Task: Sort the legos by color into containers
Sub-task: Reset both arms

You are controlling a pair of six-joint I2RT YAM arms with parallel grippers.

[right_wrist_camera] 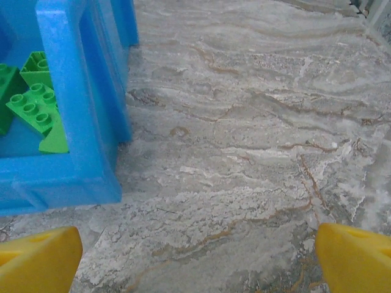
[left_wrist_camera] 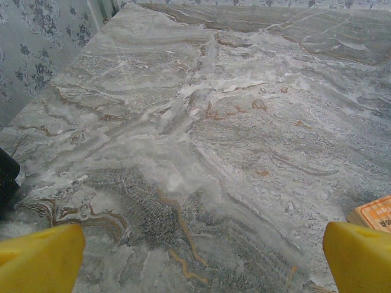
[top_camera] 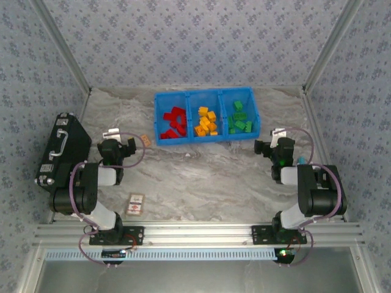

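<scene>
Looking past our left claw [top_camera: 118,145] and right claw [top_camera: 273,147], both spread wide and empty, we find the bricks [top_camera: 206,122] inside the blue bin [top_camera: 183,141] ahead between them, nearer the right claw.

Bright, even light; pics sharp.

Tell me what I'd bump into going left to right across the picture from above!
Black case → small tan tile → red legos → orange-yellow legos → green legos.
</scene>
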